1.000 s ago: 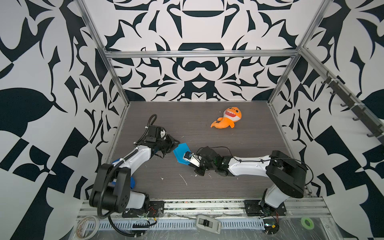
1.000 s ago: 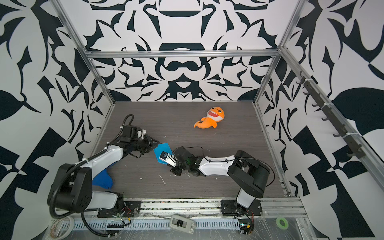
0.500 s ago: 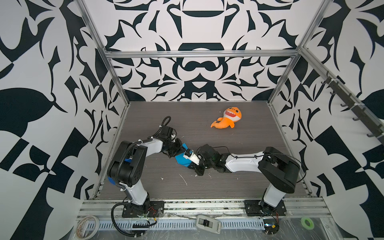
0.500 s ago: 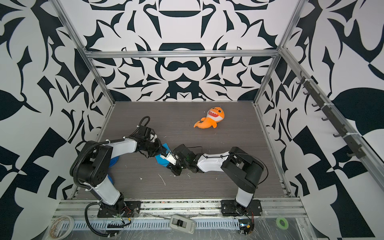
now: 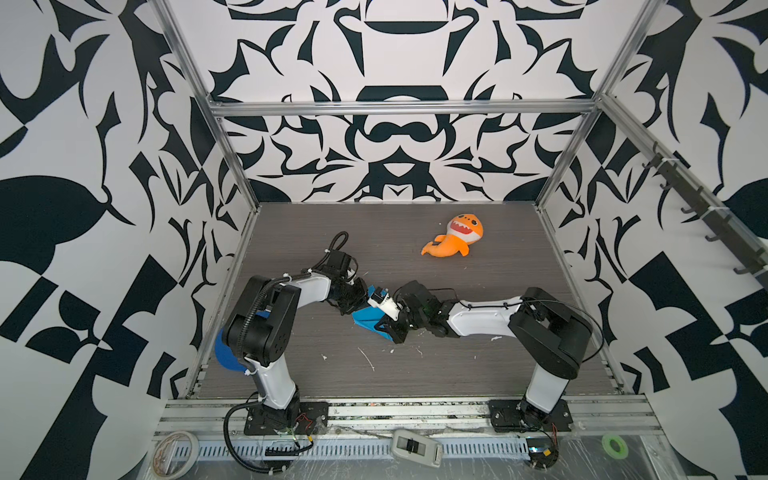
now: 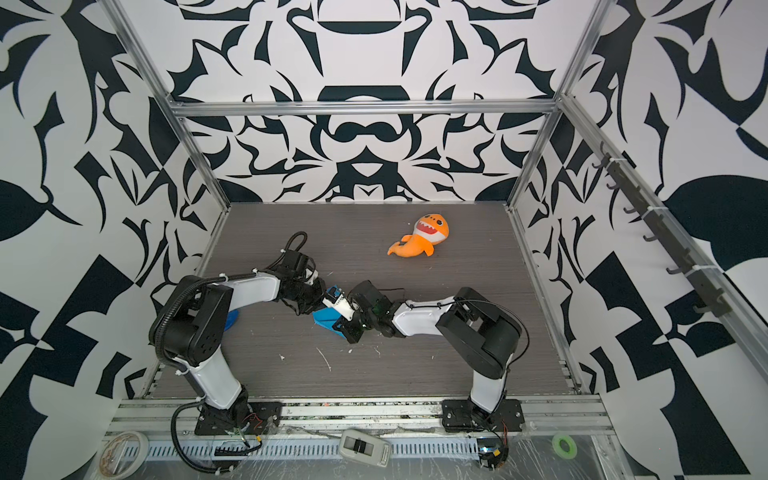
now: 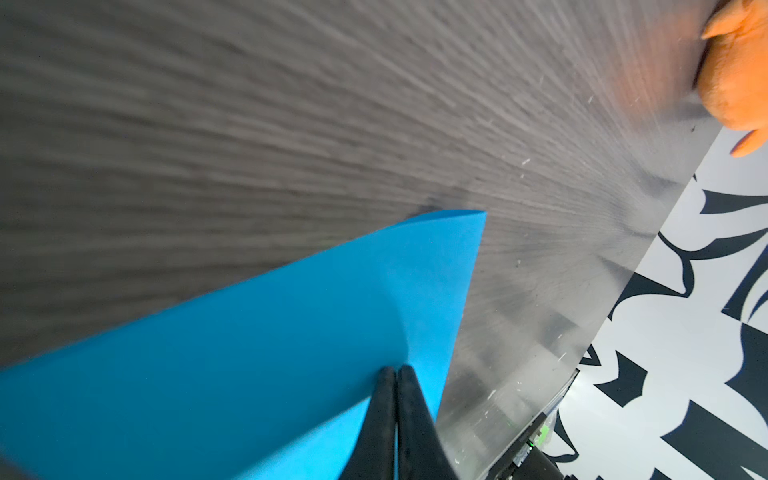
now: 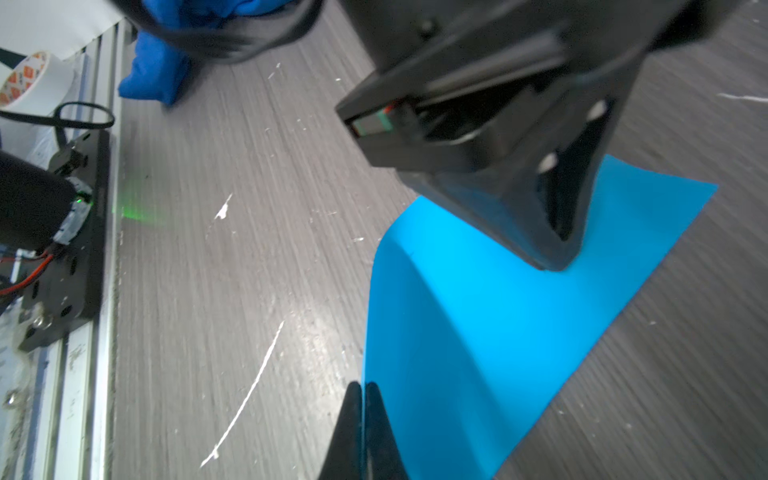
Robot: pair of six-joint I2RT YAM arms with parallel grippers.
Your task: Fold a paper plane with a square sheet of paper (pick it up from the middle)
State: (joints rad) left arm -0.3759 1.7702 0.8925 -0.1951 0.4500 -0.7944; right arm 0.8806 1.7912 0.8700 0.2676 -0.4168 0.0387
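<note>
1. My left claw [image 7: 394, 374] is clenched, its two black fingers pressed together on a raised ridge of the square sheet of paper [image 7: 249, 353].
2. My right claw [image 8: 362, 387] is clenched too, nipping the sheet's edge, with a sliver of blue showing between the fingers.
3. The sheet [image 5: 368, 318] sits mid-counter between my two wrists in both top views. It bows upward rather than lying flat, and one corner rests on the counter [image 5: 415, 365].
4. My two claws meet nose to nose over the paper.
5. The orange shark plush [image 5: 455, 241] lies well apart, toward the back wall.
6. A darker blue soft thing lies behind my left arm's base, near the counter's left edge.
</note>
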